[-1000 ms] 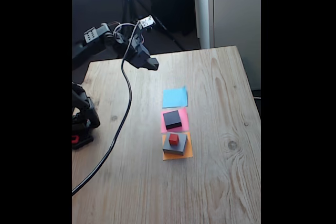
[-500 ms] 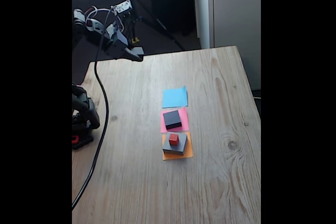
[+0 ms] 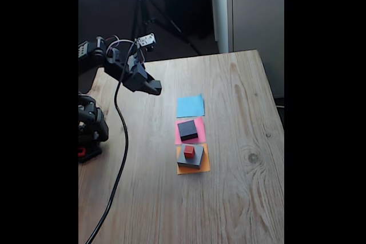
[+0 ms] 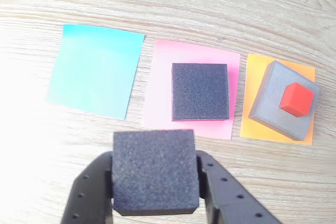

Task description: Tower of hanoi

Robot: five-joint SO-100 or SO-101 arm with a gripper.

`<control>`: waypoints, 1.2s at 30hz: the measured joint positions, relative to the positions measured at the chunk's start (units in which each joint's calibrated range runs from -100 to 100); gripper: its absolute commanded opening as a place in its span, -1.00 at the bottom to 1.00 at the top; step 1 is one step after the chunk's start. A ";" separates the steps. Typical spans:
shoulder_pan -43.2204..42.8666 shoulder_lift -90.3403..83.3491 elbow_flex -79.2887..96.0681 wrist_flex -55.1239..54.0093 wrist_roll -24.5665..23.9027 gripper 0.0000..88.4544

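Three paper squares in a row in the wrist view, blue paper (image 4: 96,71) bare, black block (image 4: 200,92) flat and square-on on pink paper (image 4: 195,95), grey block (image 4: 283,101) slightly twisted on orange paper (image 4: 252,98) with red cube (image 4: 296,99) on top, gripper (image 4: 155,182) clamping a dark grey block (image 4: 155,170) above the table (image 4: 168,3).

This looks like a home or hobby workspace, though the dim background makes that uncertain. A knotty wooden bench (image 3: 229,141) fills most of the fixed view. Behind it, at the upper left of the frame, stands a dark tripod (image 3: 140,10); at the upper right, a pale wall or door (image 3: 251,10).
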State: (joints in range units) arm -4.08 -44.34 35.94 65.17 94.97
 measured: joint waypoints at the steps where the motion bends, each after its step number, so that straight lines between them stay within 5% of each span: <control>1: 0.10 0.00 3.13 -2.80 0.87 -0.85; 22: 7.43 13.68 30.33 -53.48 3.99 -0.85; 36: 8.78 26.42 32.42 -71.82 3.99 -0.84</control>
State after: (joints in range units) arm 4.70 -17.91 68.36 -6.65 98.96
